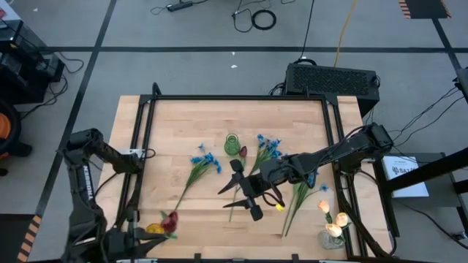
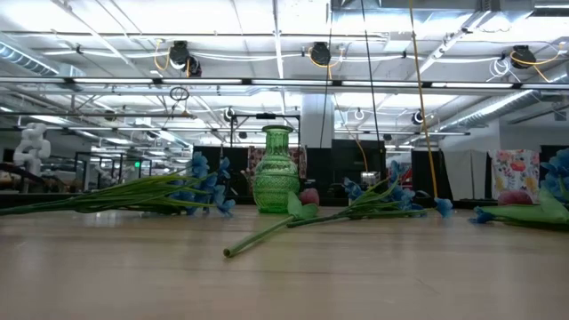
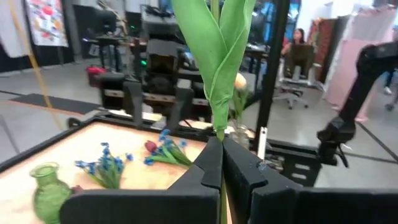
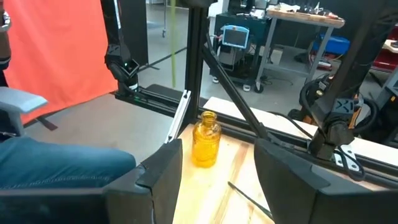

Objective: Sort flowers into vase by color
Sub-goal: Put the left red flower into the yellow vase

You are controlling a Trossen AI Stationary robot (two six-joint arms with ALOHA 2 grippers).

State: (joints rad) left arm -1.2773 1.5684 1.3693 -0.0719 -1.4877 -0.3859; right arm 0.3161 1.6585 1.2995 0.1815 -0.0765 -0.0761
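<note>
Green flower stem [image 3: 219, 93] pinched between left jaws.

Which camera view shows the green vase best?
The low view: the green vase stands whole and upright there. The high view shows only its top; the left wrist view catches it partly; the right wrist view misses it.

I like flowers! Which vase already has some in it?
The clear glass vase in the corner on the right arm's side: cream-yellow tulips stand in it. The green vase and the yellow vase hold none.
</note>
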